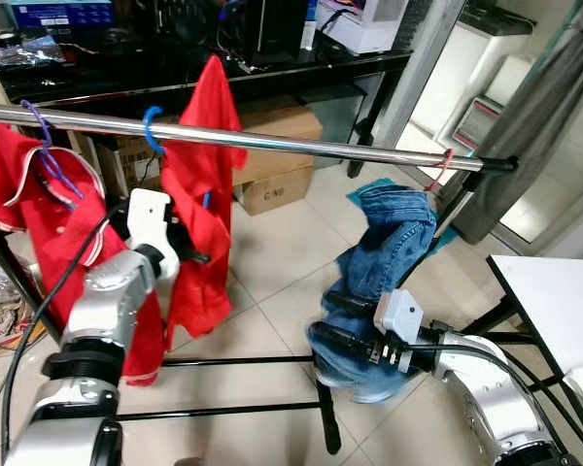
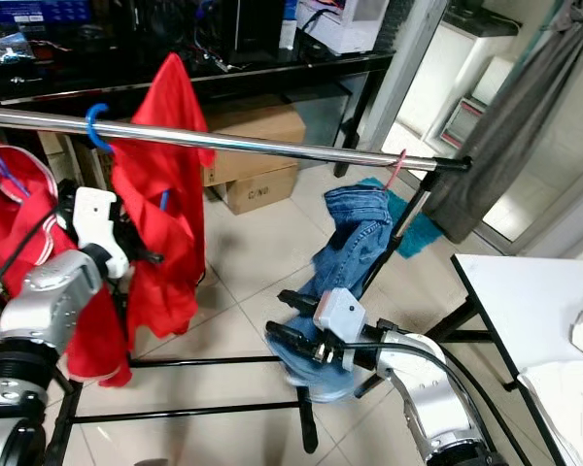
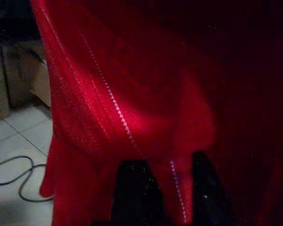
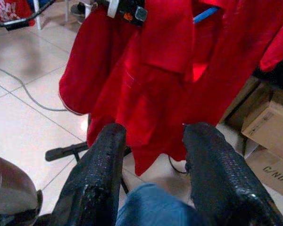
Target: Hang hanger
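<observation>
1. Left gripper (image 1: 189,254) pinches a fold of the red garment (image 1: 202,194); in the left wrist view cloth lies between its fingers (image 3: 132,193).
2. Right gripper (image 1: 338,322), fingers spread, sits low against the jeans (image 1: 389,243), gripping nothing.
3. Blue hanger (image 1: 152,129) hooks over the rail (image 1: 350,150), carrying the red garment.
4. Judgement: hanger light and stiff, cloth soft and prone to slide off; take hold at the hook's neck, not the fabric.

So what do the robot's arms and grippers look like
Both arms are silver metal with black joint rings and black cables along them. The left gripper has a white housing, the right gripper a pale grey block; its fingers are long, black and textured.
</observation>
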### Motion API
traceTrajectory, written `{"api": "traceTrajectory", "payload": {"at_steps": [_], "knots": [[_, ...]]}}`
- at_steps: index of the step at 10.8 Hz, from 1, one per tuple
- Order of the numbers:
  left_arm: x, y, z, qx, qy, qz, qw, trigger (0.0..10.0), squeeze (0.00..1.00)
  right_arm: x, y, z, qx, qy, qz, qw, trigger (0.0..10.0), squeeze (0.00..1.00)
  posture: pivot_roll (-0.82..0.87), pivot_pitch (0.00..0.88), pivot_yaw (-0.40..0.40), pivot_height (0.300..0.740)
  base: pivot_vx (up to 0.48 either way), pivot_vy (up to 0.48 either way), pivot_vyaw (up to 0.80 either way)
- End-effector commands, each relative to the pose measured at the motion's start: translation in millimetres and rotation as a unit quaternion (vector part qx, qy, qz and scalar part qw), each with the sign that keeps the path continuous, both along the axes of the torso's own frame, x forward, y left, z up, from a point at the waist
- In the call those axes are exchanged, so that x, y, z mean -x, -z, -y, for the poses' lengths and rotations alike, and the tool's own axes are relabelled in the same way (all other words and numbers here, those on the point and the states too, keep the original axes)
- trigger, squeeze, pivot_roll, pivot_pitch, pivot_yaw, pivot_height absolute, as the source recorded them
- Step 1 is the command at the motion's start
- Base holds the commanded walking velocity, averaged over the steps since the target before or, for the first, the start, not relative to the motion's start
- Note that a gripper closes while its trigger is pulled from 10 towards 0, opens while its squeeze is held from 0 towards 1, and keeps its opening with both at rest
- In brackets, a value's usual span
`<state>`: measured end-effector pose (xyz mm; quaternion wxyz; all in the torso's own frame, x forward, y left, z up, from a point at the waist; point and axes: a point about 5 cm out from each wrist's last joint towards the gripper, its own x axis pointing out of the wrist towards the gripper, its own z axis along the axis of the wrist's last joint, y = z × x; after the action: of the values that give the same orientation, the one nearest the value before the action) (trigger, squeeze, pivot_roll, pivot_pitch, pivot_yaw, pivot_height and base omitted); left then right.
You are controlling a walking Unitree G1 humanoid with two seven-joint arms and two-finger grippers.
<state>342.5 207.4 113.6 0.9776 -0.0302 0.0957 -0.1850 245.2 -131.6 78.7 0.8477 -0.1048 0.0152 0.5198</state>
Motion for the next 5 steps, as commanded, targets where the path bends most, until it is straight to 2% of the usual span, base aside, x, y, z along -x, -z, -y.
{"api": "traceTrajectory", "payload": {"at_steps": [1,4,5], "knots": [[-2.0,-3.9,10.1,0.011,0.010,0.006,1.000,10.0,0.00,-0.4,-2.9,9.1,-0.002,0.017,-0.002,1.000,10.0,0.00,0.16,0.000,-0.149,0.740,0.000,0.000,0.00],[9.7,4.8,19.0,0.029,-0.010,0.009,0.999,10.0,0.00,-0.6,-8.4,9.6,-0.004,0.021,-0.002,1.000,10.0,0.00,0.17,0.000,-0.154,0.740,0.000,0.000,0.00],[13.5,6.7,21.3,0.043,-0.016,0.010,0.999,10.0,1.00,-1.3,-10.2,8.8,-0.006,0.021,-0.001,1.000,10.0,0.00,0.17,0.000,-0.156,0.740,0.000,0.000,0.00]]}}
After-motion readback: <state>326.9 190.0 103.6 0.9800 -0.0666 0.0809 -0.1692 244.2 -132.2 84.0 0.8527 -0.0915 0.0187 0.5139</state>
